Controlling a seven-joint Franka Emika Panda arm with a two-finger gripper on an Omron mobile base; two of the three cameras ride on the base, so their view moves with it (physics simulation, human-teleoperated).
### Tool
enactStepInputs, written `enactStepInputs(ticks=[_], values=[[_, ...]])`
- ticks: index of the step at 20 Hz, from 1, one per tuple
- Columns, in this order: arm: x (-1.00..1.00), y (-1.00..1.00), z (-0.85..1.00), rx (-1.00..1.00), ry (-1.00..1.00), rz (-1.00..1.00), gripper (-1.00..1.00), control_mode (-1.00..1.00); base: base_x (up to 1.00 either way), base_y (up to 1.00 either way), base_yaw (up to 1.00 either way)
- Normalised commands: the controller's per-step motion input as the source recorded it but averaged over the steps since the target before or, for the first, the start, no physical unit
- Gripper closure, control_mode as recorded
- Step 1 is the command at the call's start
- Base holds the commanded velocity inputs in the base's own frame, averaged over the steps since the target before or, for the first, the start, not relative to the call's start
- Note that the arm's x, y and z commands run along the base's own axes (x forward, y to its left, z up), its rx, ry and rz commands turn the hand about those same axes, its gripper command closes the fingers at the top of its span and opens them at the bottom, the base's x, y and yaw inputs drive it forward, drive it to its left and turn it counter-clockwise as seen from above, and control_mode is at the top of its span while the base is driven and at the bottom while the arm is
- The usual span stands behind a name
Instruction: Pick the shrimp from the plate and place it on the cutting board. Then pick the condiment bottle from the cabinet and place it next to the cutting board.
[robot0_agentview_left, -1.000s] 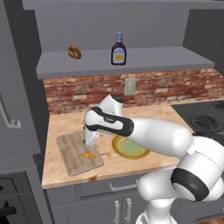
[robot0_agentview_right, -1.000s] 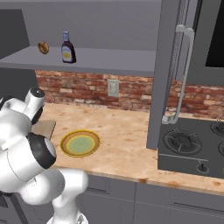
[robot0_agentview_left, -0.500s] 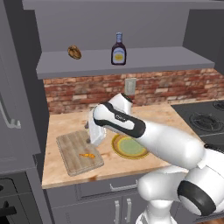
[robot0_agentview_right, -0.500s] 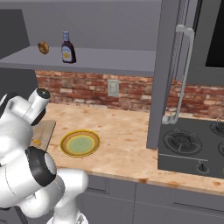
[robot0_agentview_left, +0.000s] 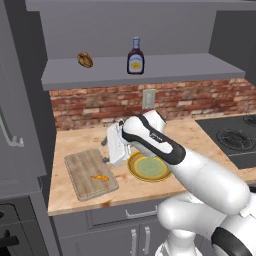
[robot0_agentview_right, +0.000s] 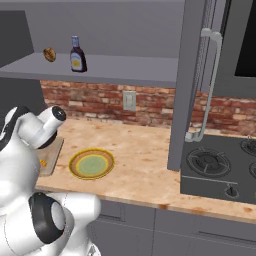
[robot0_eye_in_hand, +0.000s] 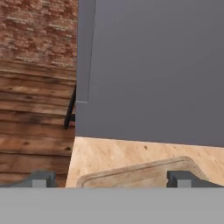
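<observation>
The shrimp (robot0_agentview_left: 100, 177) lies on the cutting board (robot0_agentview_left: 90, 173), toward its near right part, so by the look of things the first half of the task is done. The plate (robot0_agentview_left: 148, 167) sits bare just right of the board on the desk (robot0_agentview_left: 190, 135). The end effector (robot0_agentview_left: 112, 148) hangs above the board's right edge, between board and plate; in the hand view its finger tips (robot0_eye_in_hand: 40, 179) stand wide apart with nothing between them — released, and looking along the board's corner toward a grey cabinet side.

The step in hand, I judge, is the turn to the second object. The condiment bottle (robot0_agentview_left: 134, 56) stands upright on the shelf of the cabinet (robot0_agentview_left: 150, 70), well apart from a round brown lump (robot0_agentview_left: 85, 60) to its left. The next move calls for lifting the arm high, approaching the bottle level from the front and closing around its body — then bringing it down beside the board.
</observation>
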Motion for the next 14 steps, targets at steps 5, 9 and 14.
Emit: enactStepInputs(ticks=[5,9,14], values=[[-0.16,-0.19,0.20,0.17,0.00,0.00,-1.00,-1.00,0.00,0.00,0.00],[-0.02,-0.24,0.21,0.16,0.00,0.00,-1.00,-1.00,0.00,0.00,0.00],[0.00,-0.24,0.25,0.16,0.00,0.00,-1.00,-1.00,0.00,0.00,0.00]])
